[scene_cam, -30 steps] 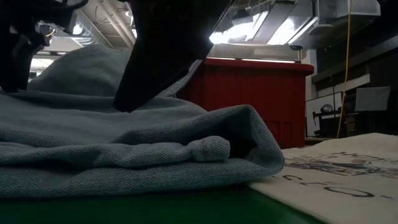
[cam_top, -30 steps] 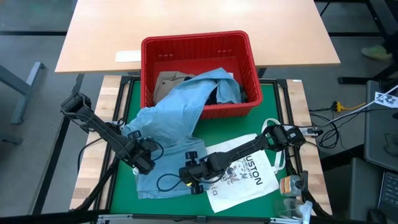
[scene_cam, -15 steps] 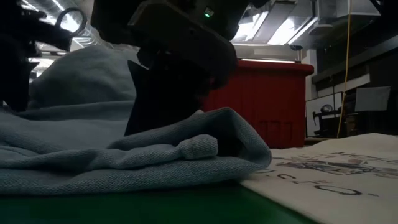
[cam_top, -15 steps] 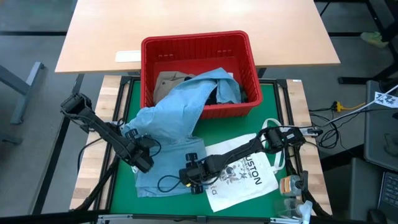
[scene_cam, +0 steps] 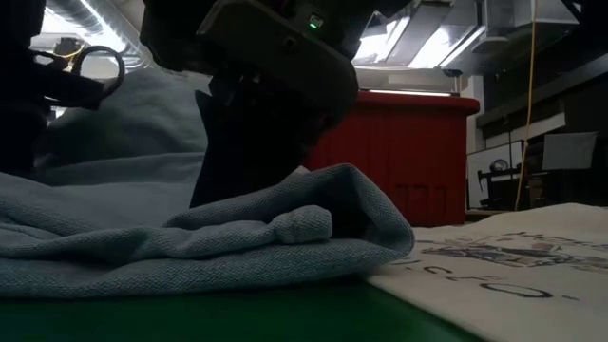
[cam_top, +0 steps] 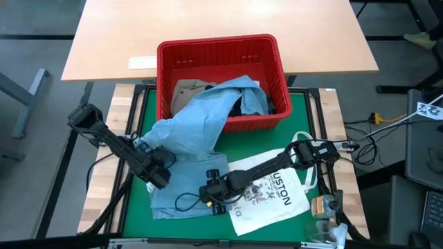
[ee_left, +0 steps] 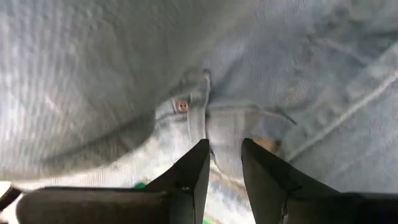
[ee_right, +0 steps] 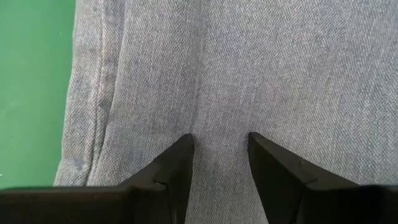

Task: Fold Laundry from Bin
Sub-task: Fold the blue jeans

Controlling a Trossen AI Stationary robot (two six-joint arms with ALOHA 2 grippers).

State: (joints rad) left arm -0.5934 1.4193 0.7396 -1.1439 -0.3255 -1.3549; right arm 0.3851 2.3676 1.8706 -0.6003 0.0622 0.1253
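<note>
A: Starting at the left, what is changing?

B: The left gripper [cam_top: 158, 177] is creeping a little further toward the table's left edge than a second ago, pulling the light blue denim garment [cam_top: 190, 135] with it. Its fingers [ee_left: 193, 171] are standing narrowly apart with a seam and a small button between them, so I am judging it to be pinching that fold, though I cannot tell for sure how firm the grip is.

A: And the right one?

B: The right gripper [cam_top: 213, 196] is staying in place and is now pressing down on the denim's near hem. Its fingers [ee_right: 174, 165] are sitting moderately apart, flat on the cloth, gripping nothing.

A: Meaning for the fold?

B: The garment is still half in the red bin [cam_top: 273, 52], draping over its front rim onto the green mat [cam_top: 297, 114]. It is being dragged out and flattened, not yet folded.

A: Textures?

B: The denim is showing a fine twill weave, bunching into thick soft rolls at the hem. The bin is rigid slotted plastic. A flat white tote bag [cam_top: 277, 200] is lying just right of the denim, under the right arm.
</note>
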